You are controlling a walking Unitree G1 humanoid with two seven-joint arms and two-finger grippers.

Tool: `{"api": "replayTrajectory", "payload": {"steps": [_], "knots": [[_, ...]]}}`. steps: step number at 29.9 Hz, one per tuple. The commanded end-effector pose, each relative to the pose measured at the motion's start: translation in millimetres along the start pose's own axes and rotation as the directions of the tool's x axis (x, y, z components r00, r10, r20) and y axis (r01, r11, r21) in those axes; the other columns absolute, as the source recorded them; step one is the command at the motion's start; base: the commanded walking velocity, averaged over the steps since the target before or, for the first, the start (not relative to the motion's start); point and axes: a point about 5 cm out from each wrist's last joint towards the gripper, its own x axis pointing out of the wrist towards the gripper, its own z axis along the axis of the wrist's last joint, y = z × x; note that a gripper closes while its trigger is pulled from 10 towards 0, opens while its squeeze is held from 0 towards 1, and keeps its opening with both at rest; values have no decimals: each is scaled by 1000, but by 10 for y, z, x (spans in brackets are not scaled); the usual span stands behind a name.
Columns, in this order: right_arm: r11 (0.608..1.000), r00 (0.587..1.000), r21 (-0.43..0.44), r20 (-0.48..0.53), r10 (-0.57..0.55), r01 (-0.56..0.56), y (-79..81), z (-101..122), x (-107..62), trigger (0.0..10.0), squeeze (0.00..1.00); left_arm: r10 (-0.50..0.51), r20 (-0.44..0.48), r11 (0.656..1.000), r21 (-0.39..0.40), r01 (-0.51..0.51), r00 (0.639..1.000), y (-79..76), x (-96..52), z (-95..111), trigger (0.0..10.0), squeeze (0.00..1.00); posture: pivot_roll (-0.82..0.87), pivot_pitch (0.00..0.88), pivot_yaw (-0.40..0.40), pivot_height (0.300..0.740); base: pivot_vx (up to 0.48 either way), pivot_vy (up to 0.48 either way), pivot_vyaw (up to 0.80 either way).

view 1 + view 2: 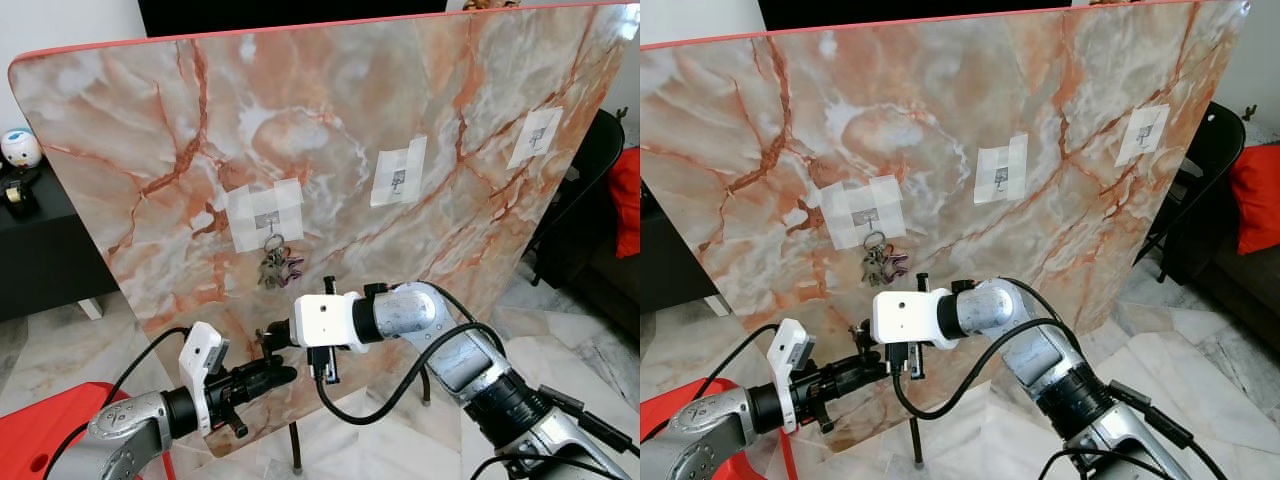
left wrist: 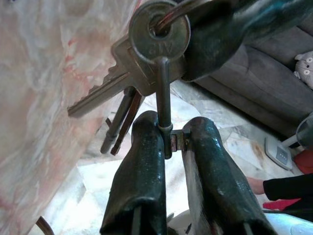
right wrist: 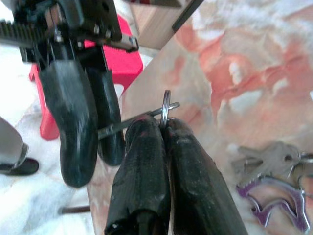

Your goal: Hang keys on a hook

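Observation:
An upright marble board (image 1: 330,130) carries three taped hooks: left (image 1: 266,220), middle (image 1: 398,178) and right (image 1: 536,133). One key bunch (image 1: 277,268) with a purple charm (image 3: 274,205) hangs on the left hook. Low in front of the board, both grippers hold a second bunch of keys (image 2: 159,34) between them. My left gripper (image 2: 171,125) is shut on a thin key shaft. My right gripper (image 3: 164,125) is shut on the bunch's key ring (image 3: 166,105), right beside the left fingers (image 3: 73,122). From the head, the two grippers meet below the hanging bunch, around (image 1: 275,355).
A red stool (image 1: 40,430) stands at the lower left and a black cabinet (image 1: 40,250) behind it. A black chair (image 1: 590,170) and a red cushion (image 1: 625,200) are at the right. A person's hand (image 2: 283,188) and a shoe (image 3: 14,164) are nearby on the floor side.

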Motion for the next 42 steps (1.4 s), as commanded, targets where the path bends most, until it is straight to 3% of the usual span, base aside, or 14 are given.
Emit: {"api": "replayTrajectory", "payload": {"steps": [1,18,31,32,33,34,35,36,40,41,42], "knots": [[998,996,15,-65,61,-60,125,-124,-11,10000,0,-6,22,1000,17,6,1000,-4,-35,65,0,0,63,0,-65,728,0,0,0],[987,972,127,-196,126,-102,422,-538,-137,10000,0,21,12,999,28,-21,1000,44,-45,53,0,0,57,0,-59,728,0,0,0],[982,972,164,-200,123,-91,435,-585,-156,10000,20,38,5,999,38,-38,999,62,-31,31,0,0,56,0,-61,728,0,0,0],[982,973,165,-198,122,-89,433,-582,-156,10000,94,39,5,999,38,-39,999,62,-30,29,0,0,56,0,-62,728,0,0,0],[982,973,166,-197,121,-88,431,-579,-156,10000,94,40,4,998,38,-40,999,63,-30,27,0,0,56,0,-62,728,0,0,0],[983,977,169,-187,105,-74,408,-565,-157,10000,776,41,1,998,40,-41,999,63,-31,24,0,0,57,0,-62,728,0,0,0],[983,979,171,-180,94,-63,391,-554,-157,10000,776,41,-1,998,41,-41,999,64,-31,22,0,0,56,0,-62,728,0,0,0],[984,982,172,-171,81,-51,367,-537,-157,10000,992,41,-2,998,42,-41,999,64,-31,20,0,0,56,0,-62,728,0,0,0],[987,985,160,-162,52,-26,311,-506,-161,10000,941,38,-13,998,47,-37,999,61,-21,9,0,0,55,0,-62,728,0,0,0],[988,985,156,-164,46,-20,302,-506,-162,10000,0,36,-17,998,48,-35,999,60,-18,5,0,0,55,0,-62,728,0,0,0],[988,985,152,-167,43,-18,295,-509,-165,10000,0,34,-20,998,49,-33,999,59,-16,2,0,0,54,0,-62,728,0,0,0]]}}
